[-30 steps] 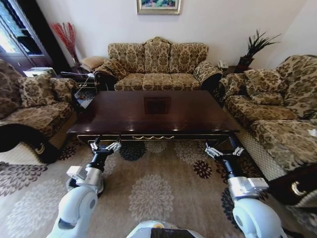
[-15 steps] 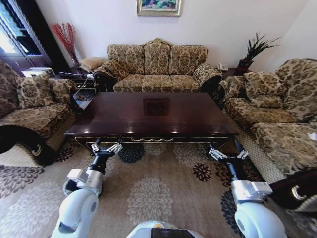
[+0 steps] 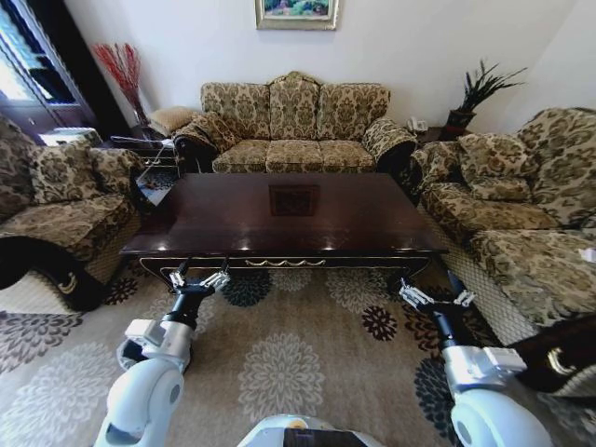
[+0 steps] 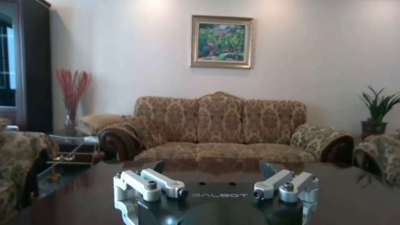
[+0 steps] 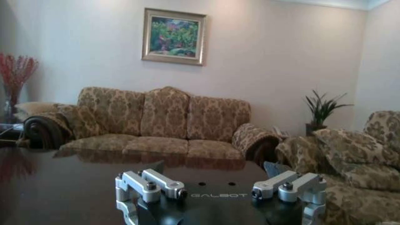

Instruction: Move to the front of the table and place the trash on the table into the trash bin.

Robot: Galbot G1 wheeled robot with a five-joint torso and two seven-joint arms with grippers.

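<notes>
The table [image 3: 298, 219] stands just ahead of me, a glossy dark brown top with nothing lying on it. Its top also fills the foreground in the left wrist view [image 4: 69, 197] and the right wrist view [image 5: 56, 187]. The trash and the trash bin are out of view. My left gripper [image 3: 198, 278] is open and hangs before the table's front left edge; its jaws [image 4: 212, 168] are spread wide. My right gripper [image 3: 436, 298] is open near the front right corner, its jaws [image 5: 214, 167] equally apart. Neither holds anything.
A patterned three-seat sofa [image 3: 296, 126] faces me beyond the table. Matching sofas flank it on the left [image 3: 56, 205] and right [image 3: 521, 223]. A glass side table [image 3: 154, 168] sits at the back left. Floral carpet [image 3: 298, 363] lies between me and the table.
The whole head view has shifted slightly, so the camera moved. My right gripper now sits lower and farther right in it. The left gripper has hardly moved.
</notes>
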